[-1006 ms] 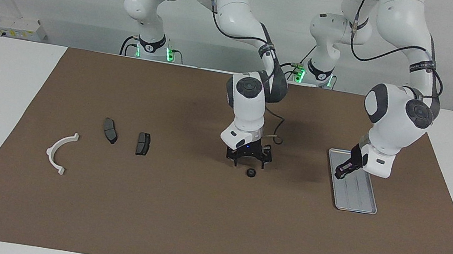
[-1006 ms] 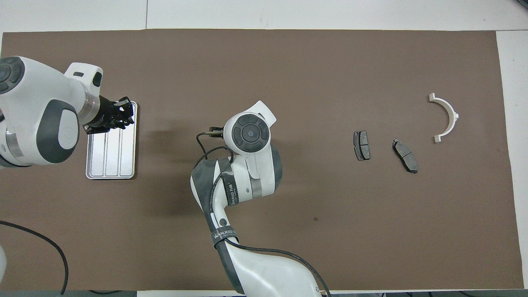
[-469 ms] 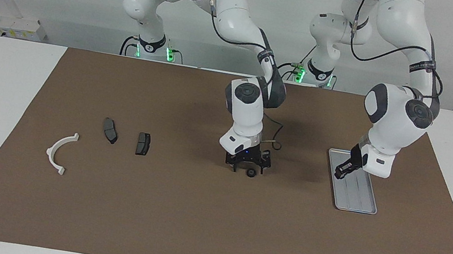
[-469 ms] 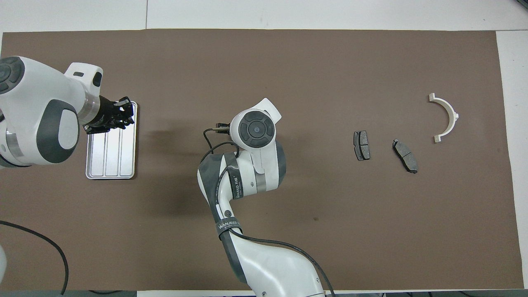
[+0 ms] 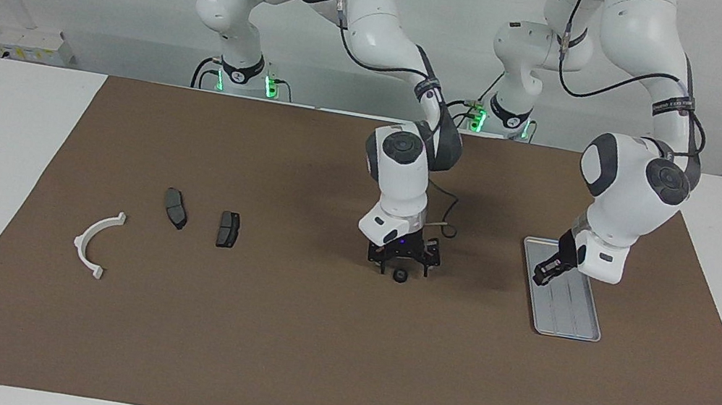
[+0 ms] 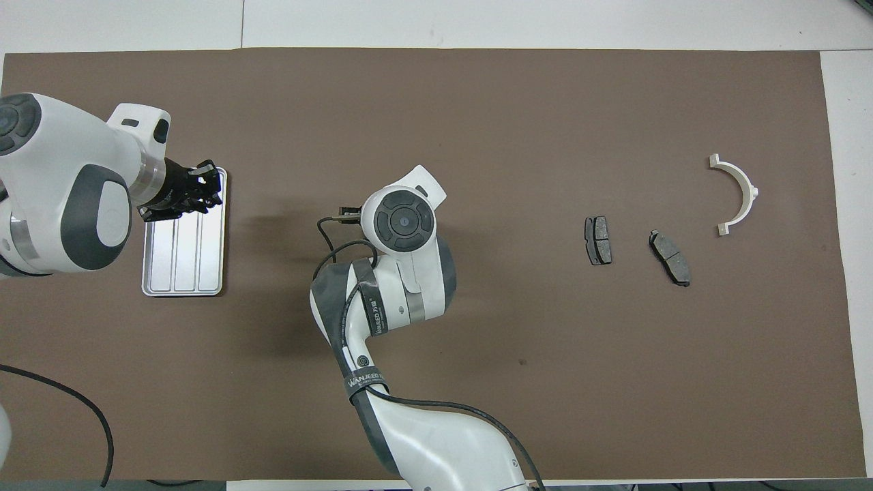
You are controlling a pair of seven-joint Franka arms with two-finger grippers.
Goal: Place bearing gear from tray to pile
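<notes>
- Though small, the bearing gear [image 5: 399,276] looks rigid, heavy and slippery; pinch its rim.
- It lies on the surface at frame centre, beneath the right tool [image 5: 402,266], whose fingers stand apart.
- Left tool [image 5: 543,275], fingers together, hangs over the tray [image 5: 565,330].

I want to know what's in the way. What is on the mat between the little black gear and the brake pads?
Nothing: in the facing view only bare brown mat lies between the gear and the nearest brake pad.
</notes>
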